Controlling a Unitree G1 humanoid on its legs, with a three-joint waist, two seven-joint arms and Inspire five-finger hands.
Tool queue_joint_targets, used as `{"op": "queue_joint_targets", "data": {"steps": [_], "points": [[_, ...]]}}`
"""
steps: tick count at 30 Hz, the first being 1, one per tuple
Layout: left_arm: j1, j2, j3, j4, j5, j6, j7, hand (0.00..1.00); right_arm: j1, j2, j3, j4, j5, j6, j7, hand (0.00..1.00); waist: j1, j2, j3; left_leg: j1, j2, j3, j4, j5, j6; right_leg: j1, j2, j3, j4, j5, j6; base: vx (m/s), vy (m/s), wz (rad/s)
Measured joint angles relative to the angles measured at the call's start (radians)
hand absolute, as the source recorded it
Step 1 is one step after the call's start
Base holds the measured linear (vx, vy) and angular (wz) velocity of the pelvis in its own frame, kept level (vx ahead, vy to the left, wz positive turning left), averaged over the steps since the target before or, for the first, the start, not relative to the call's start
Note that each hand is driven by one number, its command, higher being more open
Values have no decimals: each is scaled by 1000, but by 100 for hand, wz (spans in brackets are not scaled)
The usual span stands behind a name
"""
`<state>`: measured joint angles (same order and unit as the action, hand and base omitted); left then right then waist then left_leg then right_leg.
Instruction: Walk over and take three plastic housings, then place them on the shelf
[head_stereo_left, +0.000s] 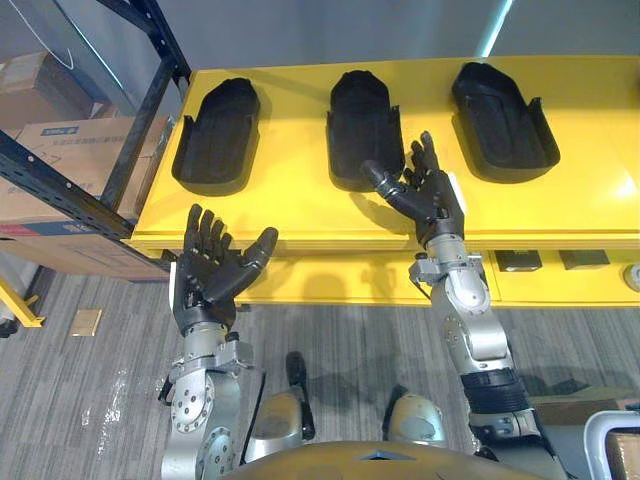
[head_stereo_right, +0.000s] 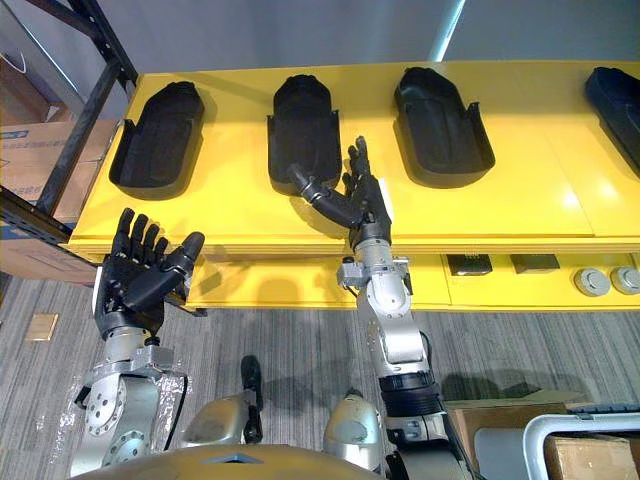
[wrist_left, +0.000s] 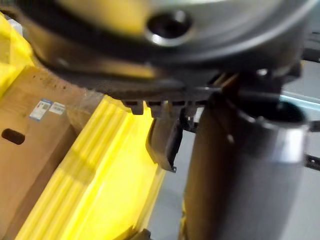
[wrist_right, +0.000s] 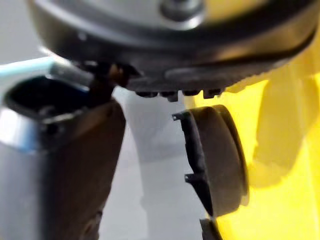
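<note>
Four black housings (head_stereo_left: 363, 128) lie in row on yellow shelf (head_stereo_left: 300, 215). Left hand (head_stereo_left: 208, 272) spread, empty, below edge; right hand (head_stereo_left: 428, 195) spread over second housing from left. Fits either start or finish.

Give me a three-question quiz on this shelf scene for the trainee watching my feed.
1. True or false: the right robot hand is clamped round a plastic housing.
2. Which housing lies nearest the right robot hand: A the left housing, B the second housing from the left, C the right housing?
3. Fill in: the left robot hand hangs in front of the yellow ____, holding nothing.

Key
1. False; its fingers are spread, holding nothing.
2. B.
3. Shelf.
</note>
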<state>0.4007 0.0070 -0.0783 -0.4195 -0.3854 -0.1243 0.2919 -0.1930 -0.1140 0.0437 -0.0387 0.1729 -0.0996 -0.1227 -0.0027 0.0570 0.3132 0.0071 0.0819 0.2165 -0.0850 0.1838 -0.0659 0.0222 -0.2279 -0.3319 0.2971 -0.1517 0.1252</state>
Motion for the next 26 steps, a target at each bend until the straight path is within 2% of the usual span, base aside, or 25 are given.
{"op": "queue_joint_targets", "data": {"steps": [3,5,7,8,9,11,15,17,21,23,26], "points": [[-5,-13,35,30,59,-1,59,100,62,9,-35,-91,-53,-94,-40,100,1,6,-14,3,2,-1,0,-6,3,24,9,-8,-43,18,2,60,0,1],[-4,-36,95,39,122,-11,123,100,117,14,-57,-184,-93,-160,-85,100,-1,10,-20,4,11,6,0,-10,2,40,19,-6,-79,39,5,57,-4,-10],[-9,-47,166,82,130,-51,200,100,170,36,-109,-236,-165,-196,-168,100,-3,9,-42,5,18,13,-1,-12,1,58,35,-4,-129,62,3,37,-9,-11],[-12,-50,181,98,147,-58,219,100,185,45,-123,-241,-196,-198,-200,100,-3,7,-48,8,20,15,-1,-14,-1,66,38,-4,-141,67,3,32,-7,-9],[-8,-59,206,137,188,-83,270,100,220,63,-146,-242,-272,-199,-285,100,-2,5,-67,8,24,22,-4,-18,-4,72,44,0,-161,76,1,21,-4,-11],[2,-82,237,185,213,-121,333,100,280,100,-193,-241,-353,-200,-397,100,-1,0,-80,8,31,30,-4,-24,-8,76,54,7,-185,88,0,6,-1,-14],[42,-97,298,380,281,-148,467,100,445,166,-275,-165,-359,-219,-623,100,-17,-3,-97,10,39,50,-4,-38,-15,85,58,10,-223,104,-1,-2,12,-12],[78,-112,317,490,282,-151,494,100,522,178,-298,-68,-342,-220,-684,100,-26,-8,-111,15,41,74,-4,-50,-10,86,58,18,-232,109,1,29,10,-21],[120,-127,316,656,313,-155,463,100,622,203,-338,124,-237,-224,-695,100,-27,-32,-147,21,56,143,-4,-59,-9,87,57,21,-238,109,1,40,-1,-9],[121,-133,309,755,307,-154,369,100,643,210,-365,256,-128,-224,-621,100,-27,-46,-158,32,70,204,-4,-58,-10,100,56,9,-243,109,1,63,-13,14],[113,-126,299,902,263,-149,253,100,632,209,-376,449,-11,-216,-488,100,-19,-59,-165,55,69,221,-4,-59,-9,124,50,6,-245,104,1,14,-1,2]]}}
